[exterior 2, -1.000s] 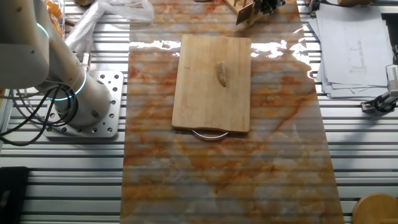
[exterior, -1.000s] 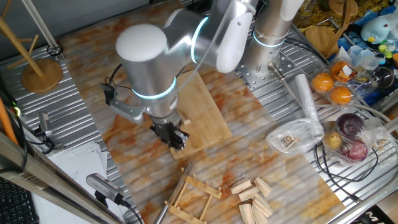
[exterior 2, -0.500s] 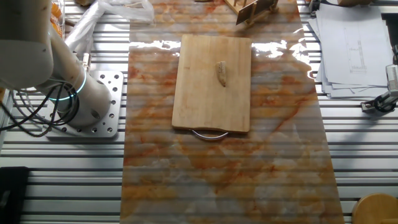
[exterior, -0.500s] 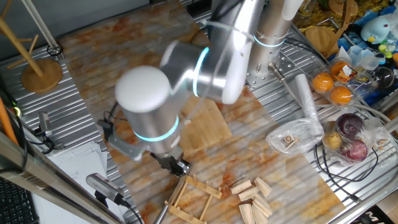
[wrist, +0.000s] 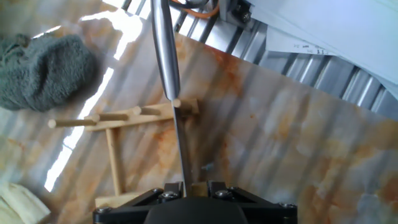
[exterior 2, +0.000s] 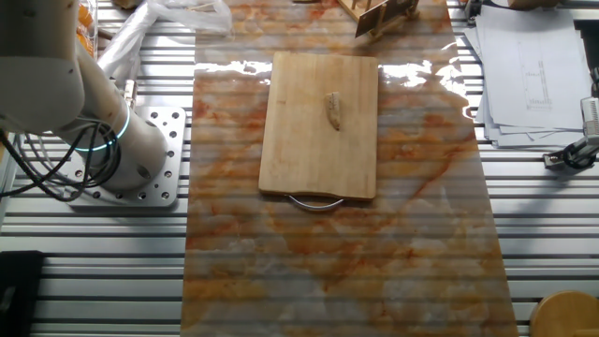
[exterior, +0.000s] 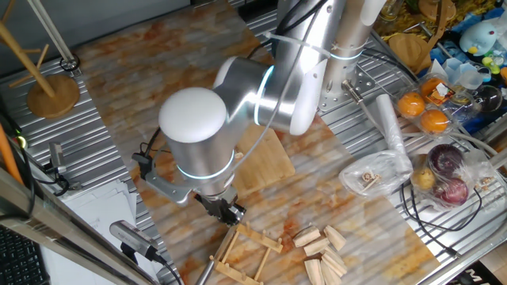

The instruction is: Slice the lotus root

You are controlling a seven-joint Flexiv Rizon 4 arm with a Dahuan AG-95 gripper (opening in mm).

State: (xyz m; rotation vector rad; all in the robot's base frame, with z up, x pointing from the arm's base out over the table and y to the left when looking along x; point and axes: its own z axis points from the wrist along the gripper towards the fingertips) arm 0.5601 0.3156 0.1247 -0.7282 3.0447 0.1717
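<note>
On board [exterior 2: 318, 126] lotus root [exterior 2: 332, 110]; claw [exterior: 228, 212] nearly closed at rack [exterior: 245, 252] (grip state unclear).

A wooden cutting board [exterior 2: 319, 126] lies on the marbled tabletop [exterior 2: 346, 253] with the lotus root [exterior 2: 333, 109] resting on its upper right part, the robot's base [exterior 2: 122, 154] off to the board's left and papers [exterior 2: 529, 80] to its right.

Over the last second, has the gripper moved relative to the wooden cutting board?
Yes. The gripper has left the cutting board's near edge and now hangs off it, over the knife on the wooden rack.
</note>
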